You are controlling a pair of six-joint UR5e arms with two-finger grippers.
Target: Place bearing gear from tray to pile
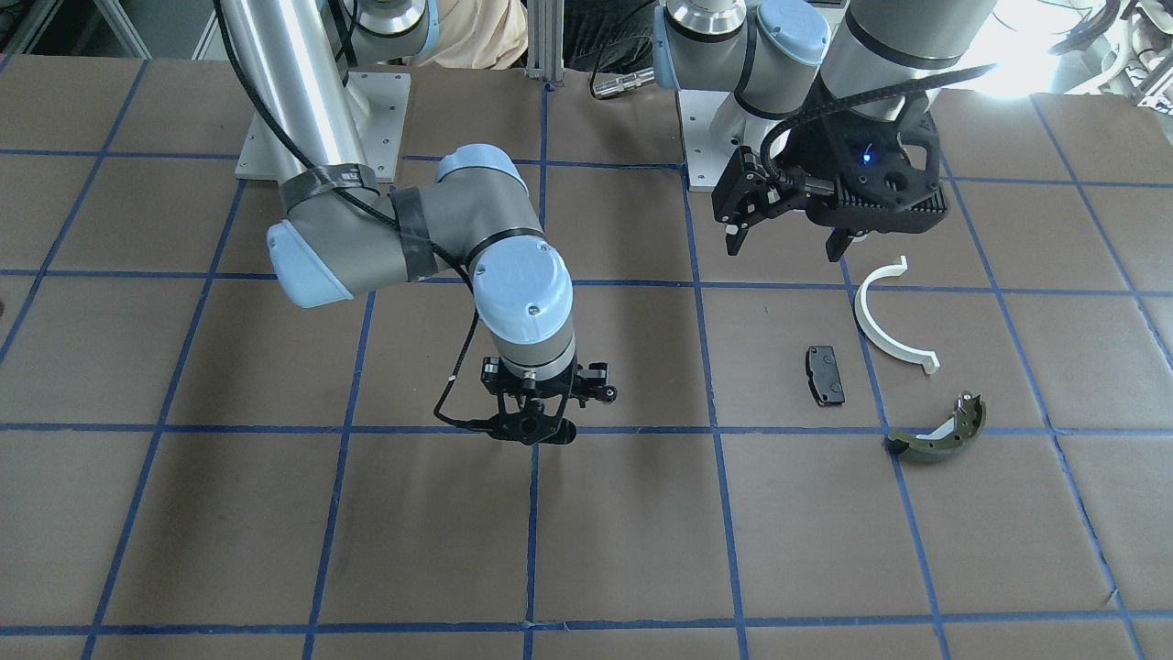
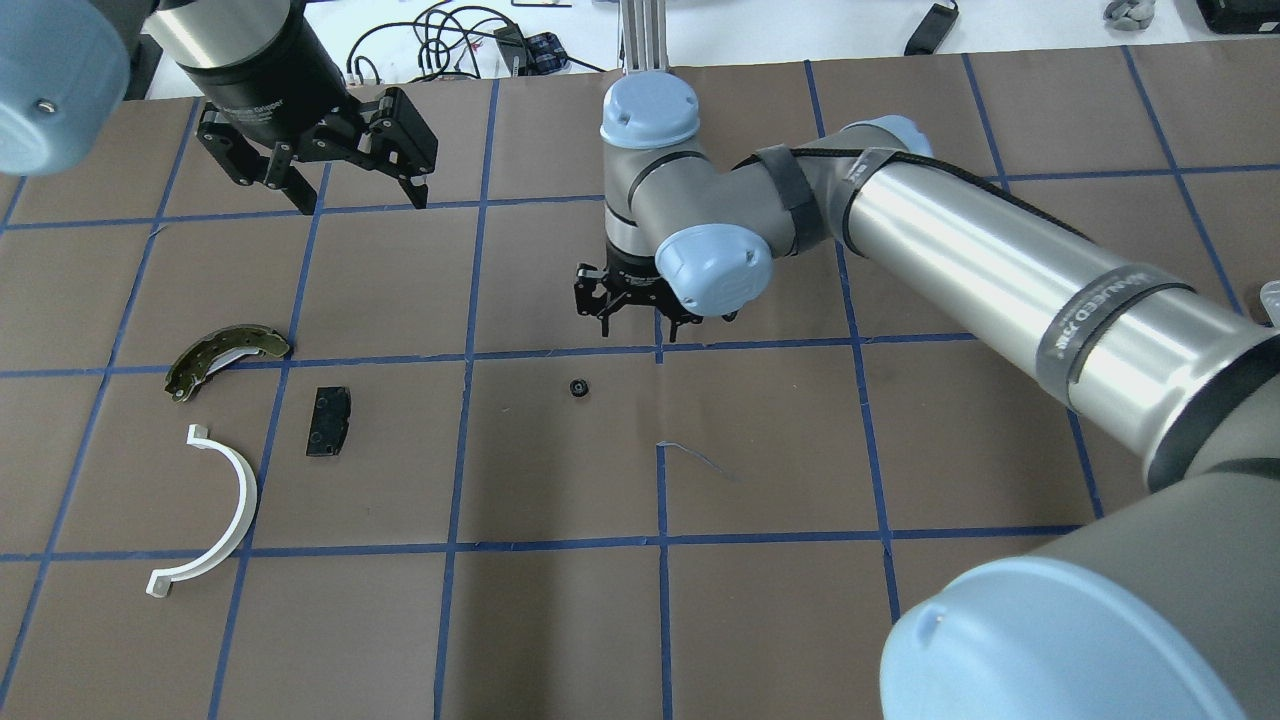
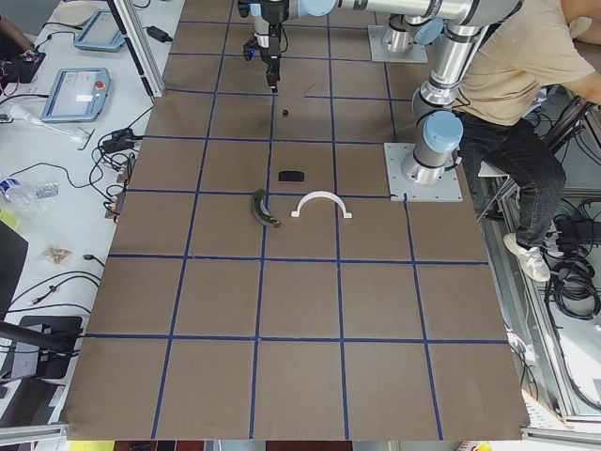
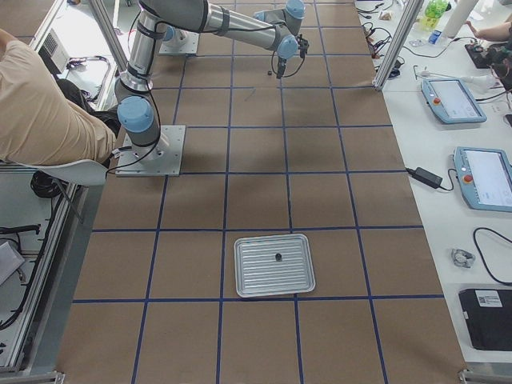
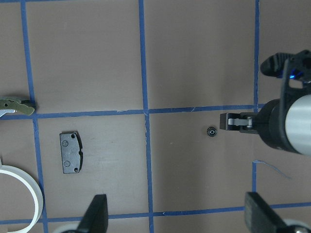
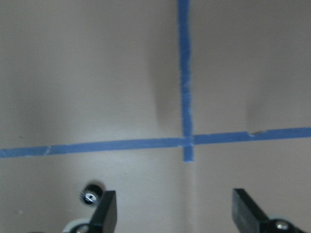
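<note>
A small black bearing gear (image 2: 577, 388) lies loose on the brown table, to the right of the pile and apart from it. It also shows in the left wrist view (image 5: 211, 130) and the right wrist view (image 6: 91, 194). The pile holds a white half-ring (image 2: 243, 495), a black pad (image 2: 329, 421) and an olive brake shoe (image 2: 225, 352). My right gripper (image 2: 635, 320) is open and empty, above the table just beside the gear. My left gripper (image 2: 350, 195) is open and empty, raised beyond the pile. A metal tray (image 4: 240, 272) holds another small black gear (image 4: 277, 257).
Blue tape lines grid the brown table. The arms' base plates (image 1: 321, 119) sit at the robot's edge. A seated person (image 3: 526, 85) is behind the robot. Tablets (image 4: 448, 100) and cables lie on the side benches.
</note>
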